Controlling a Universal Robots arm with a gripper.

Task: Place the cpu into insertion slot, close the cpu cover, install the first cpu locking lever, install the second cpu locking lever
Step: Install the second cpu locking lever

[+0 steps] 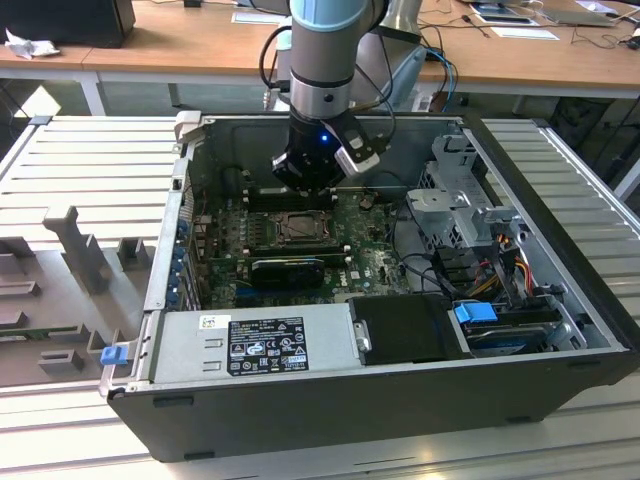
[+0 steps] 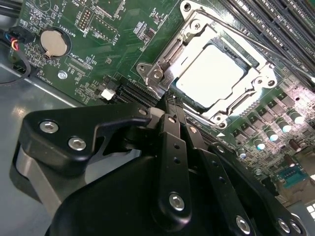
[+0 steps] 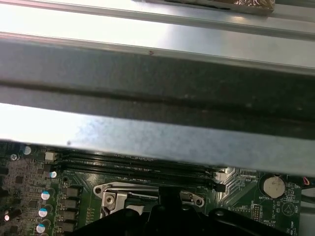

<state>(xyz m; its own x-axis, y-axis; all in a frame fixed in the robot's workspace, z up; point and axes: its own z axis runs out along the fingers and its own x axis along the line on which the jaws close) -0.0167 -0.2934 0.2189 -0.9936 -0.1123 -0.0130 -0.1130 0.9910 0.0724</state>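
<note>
Cpu [image 2: 210, 73] seated in slot [image 2: 147, 69], cover [image 2: 256, 81] down. Tool [image 2: 167, 105] closed (nothing held), tip at slot's edge beside lever [image 2: 236, 30].

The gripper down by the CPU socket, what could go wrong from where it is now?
The gripper sits at the edge of the cpu cover, which lies closed over the cpu. A slip sideways could scrape the green board or its small parts beside the insertion slot. Pushing down off-centre might bend the thin cover. In the exterior view the arm's cables hang near the case wall and could snag.
</note>
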